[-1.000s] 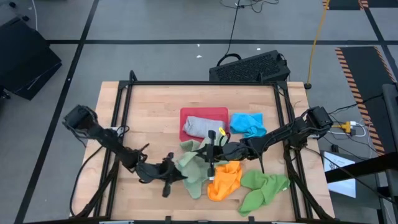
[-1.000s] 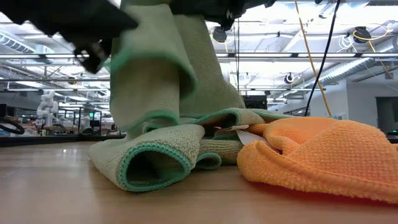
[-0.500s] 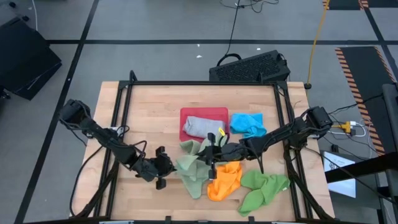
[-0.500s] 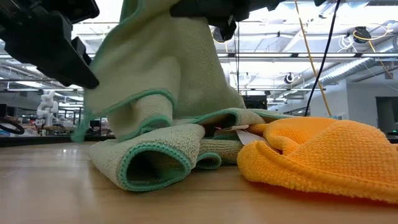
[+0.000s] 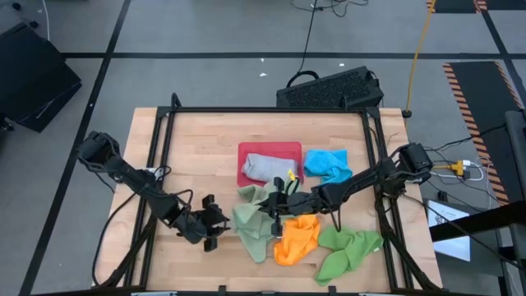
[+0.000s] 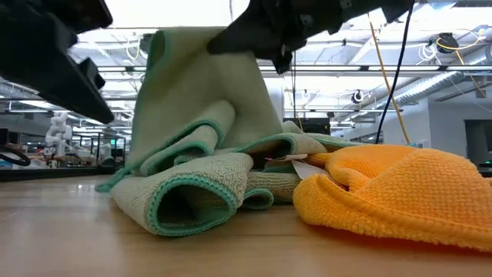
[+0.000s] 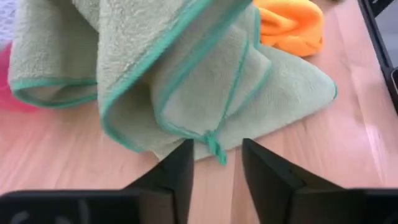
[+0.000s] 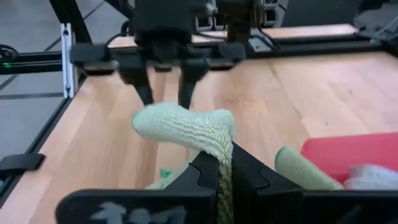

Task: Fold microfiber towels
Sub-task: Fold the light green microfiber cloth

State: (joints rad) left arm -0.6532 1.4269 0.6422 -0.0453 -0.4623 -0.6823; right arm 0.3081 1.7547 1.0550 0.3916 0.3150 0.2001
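A sage green microfiber towel (image 5: 251, 228) lies bunched left of the table's middle, and part of it is drawn up (image 6: 207, 100) to my right gripper (image 5: 278, 205), which is shut on it. My left gripper (image 5: 210, 227) stands open just left of the towel. The towel's loose corner (image 7: 214, 149) hangs in front of the gap between its fingers, touching neither. An orange towel (image 5: 296, 237) lies against the sage one's right side. In the right wrist view the left gripper's fingers (image 8: 165, 81) show beyond the raised cloth. My right gripper pinches a bunched fold of the sage green towel (image 8: 222, 146) between its two fingers. They come from the table's right, slanting a little downward. The cloth curls over the fingertips and hangs slack below them, with its lower folds (image 6: 192, 200) on the table.
A red tray (image 5: 288, 150) at the middle back holds a grey-blue towel (image 5: 261, 168). A bright blue towel (image 5: 327, 163) lies to its right and a bright green one (image 5: 349, 249) at the near right. Bare wood shows at the table's left (image 5: 189, 156).
My left gripper has opened, let go of the sage towel's corner and drawn back toward the table's left edge, tipping downward. The part it held has fallen into slack folds. My right gripper has sunk a little with the towel's top.
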